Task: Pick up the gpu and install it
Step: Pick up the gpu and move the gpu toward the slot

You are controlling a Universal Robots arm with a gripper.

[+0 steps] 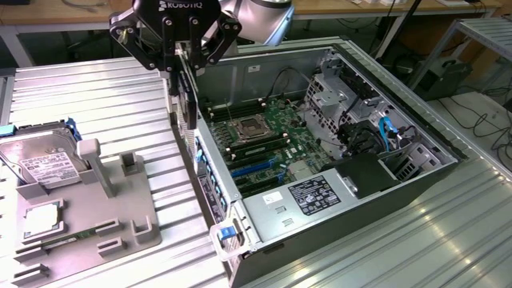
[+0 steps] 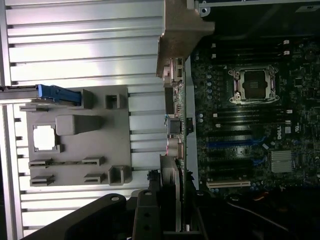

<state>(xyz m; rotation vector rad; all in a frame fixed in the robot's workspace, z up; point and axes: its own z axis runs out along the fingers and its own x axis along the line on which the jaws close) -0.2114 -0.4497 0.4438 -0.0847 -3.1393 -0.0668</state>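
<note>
One black gripper [image 1: 190, 60] grasps the thin black gpu card [image 1: 187, 102] upright at the open grey computer case [image 1: 232, 78] edge; best held plumb

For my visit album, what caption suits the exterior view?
The end effector holds a graphics card on edge at the rim of an open computer case.
</note>
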